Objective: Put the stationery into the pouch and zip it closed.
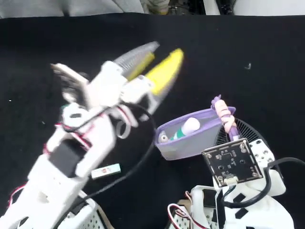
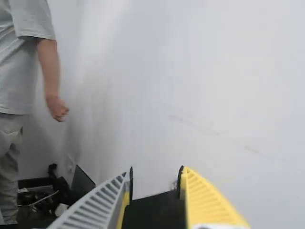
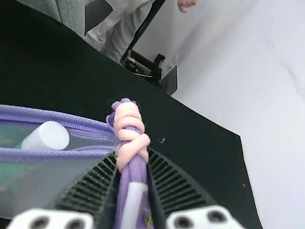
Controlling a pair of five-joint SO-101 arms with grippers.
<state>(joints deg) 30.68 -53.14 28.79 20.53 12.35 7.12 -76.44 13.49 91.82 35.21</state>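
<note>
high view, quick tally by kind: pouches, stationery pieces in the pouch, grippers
pouch: 1
white-capped item in it: 1 (any more, cannot tell)
grippers: 2, left gripper open, right gripper shut on the pouch's end
total: 4

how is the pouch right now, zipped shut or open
Open. In the high view the pouch gapes at its mouth, with a white-capped tube visible inside. The right gripper is shut on its knotted cord.
</note>
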